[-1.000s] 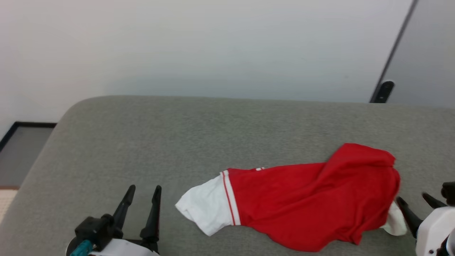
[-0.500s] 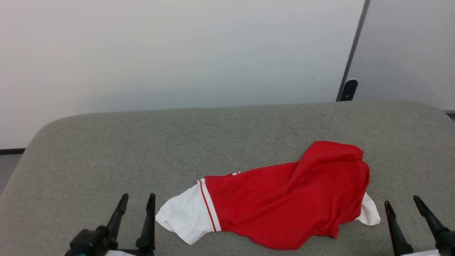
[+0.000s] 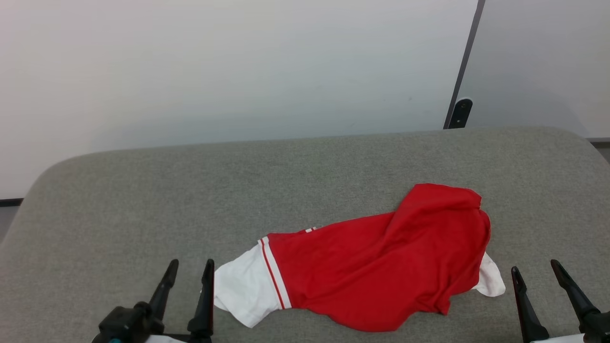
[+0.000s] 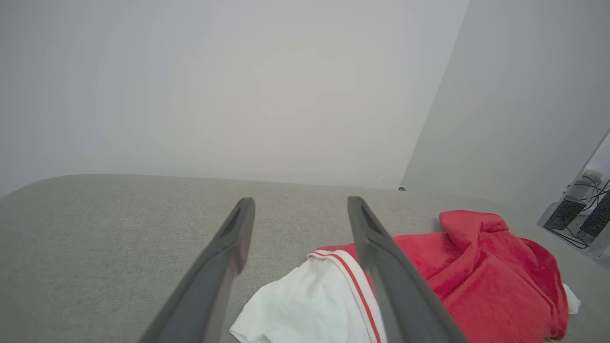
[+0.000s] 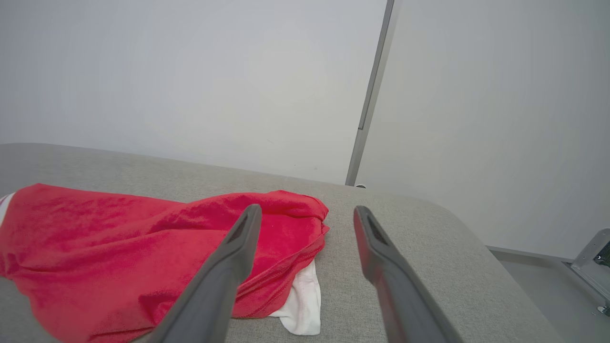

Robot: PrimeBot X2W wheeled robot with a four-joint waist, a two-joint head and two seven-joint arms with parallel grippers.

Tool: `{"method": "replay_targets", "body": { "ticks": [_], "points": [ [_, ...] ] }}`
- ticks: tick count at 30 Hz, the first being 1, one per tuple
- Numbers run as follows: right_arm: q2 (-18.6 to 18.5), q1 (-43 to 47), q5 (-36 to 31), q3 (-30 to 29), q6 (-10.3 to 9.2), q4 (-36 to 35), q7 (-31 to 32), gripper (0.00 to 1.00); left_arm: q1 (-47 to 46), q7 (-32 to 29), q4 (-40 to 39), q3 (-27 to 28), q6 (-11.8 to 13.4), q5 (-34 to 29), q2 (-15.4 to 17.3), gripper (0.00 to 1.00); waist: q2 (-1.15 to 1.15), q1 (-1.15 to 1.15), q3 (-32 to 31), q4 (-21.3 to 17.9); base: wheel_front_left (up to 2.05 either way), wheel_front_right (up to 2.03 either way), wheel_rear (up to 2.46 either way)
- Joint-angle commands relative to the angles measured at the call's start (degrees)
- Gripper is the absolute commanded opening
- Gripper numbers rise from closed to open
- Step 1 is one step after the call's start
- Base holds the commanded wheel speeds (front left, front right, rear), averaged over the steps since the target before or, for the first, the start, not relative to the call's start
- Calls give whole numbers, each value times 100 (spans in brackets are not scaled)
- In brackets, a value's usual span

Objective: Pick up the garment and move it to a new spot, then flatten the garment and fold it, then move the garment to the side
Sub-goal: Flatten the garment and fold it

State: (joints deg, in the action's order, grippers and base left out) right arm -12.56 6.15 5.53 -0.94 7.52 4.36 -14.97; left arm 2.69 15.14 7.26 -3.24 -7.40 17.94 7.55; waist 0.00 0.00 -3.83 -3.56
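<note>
The garment (image 3: 381,262) lies crumpled on the grey padded surface (image 3: 190,200), a red body with one white sleeve (image 3: 243,290) at its left end and a white bit poking out at its right (image 3: 491,281). No lettering is visible. My left gripper (image 3: 190,266) stands open at the lower left, just left of the white sleeve, nothing between its fingers. At the lower right my right gripper (image 3: 533,267) is open too, a little right of the garment. The left wrist view has the sleeve (image 4: 305,305) between and under the fingers; in the right wrist view the red cloth (image 5: 119,247) is to the left.
A pale wall rises behind the surface, with a dark vertical strip and a small black fitting (image 3: 461,113) at its foot. The surface's rounded left edge (image 3: 28,200) and right corner (image 3: 591,147) are in view. Cables and equipment (image 4: 576,219) stand off to the right.
The head camera has swung, so the whole picture shifted left and slightly up. Both grippers stay open. The garment lies as it did.
</note>
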Motion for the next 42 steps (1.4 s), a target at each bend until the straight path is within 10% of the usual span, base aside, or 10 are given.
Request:
{"method": "replay_targets", "body": {
  "ticks": [1,12,23,32,42],
  "points": [
    [19,-32,13,-14,-6,-26,-29,100,-55,-1,45,-16,-15,44,32,100,0,0,21,-17,0,0,0],
    [27,-103,50,111,-6,14,-30,100,-1002,-498,1114,-594,-7,635,804,100,0,0,156,-205,0,0,0],
    [24,-239,70,272,-6,121,-31,100,-2357,-3595,2024,-1444,-6,2204,1696,100,0,0,373,-435,0,0,0],
    [49,-393,96,353,-6,210,-31,100,-3038,-5242,2738,-1832,-3,2775,1878,100,0,0,572,-563,0,0,0],
    [89,-702,112,397,-6,224,-30,100,-3631,-5720,3650,-2060,2,2779,1806,100,0,0,1035,-718,0,0,0]
  ]
}}
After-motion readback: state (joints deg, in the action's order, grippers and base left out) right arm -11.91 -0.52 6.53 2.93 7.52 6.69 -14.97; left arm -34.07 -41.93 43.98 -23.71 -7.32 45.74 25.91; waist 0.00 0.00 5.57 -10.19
